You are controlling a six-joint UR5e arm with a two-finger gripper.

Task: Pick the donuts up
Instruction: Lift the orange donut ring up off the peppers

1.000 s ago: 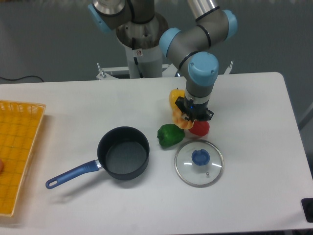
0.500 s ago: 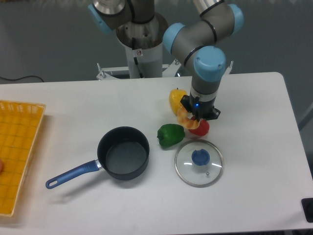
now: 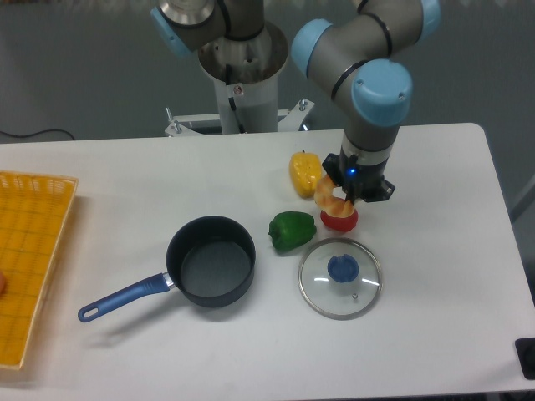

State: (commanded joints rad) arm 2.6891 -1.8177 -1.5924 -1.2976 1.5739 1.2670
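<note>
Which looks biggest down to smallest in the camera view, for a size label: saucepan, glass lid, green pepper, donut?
1. saucepan, handle included
2. glass lid
3. green pepper
4. donut, partly hidden by the gripper, so only roughly judged.

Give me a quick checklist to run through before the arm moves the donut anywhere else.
1. Donut in the gripper: ok, it sits between the fingers.
2. Donut off the table: ok, it looks raised.
3. Grip firmness: cannot tell, the finger contact is too small to see.
4. Donut clear of the red pepper: cannot tell, they overlap in this view.
5. Yellow pepper clear of the gripper: ok, it lies apart on the table.
6. Pot empty: ok.
</note>
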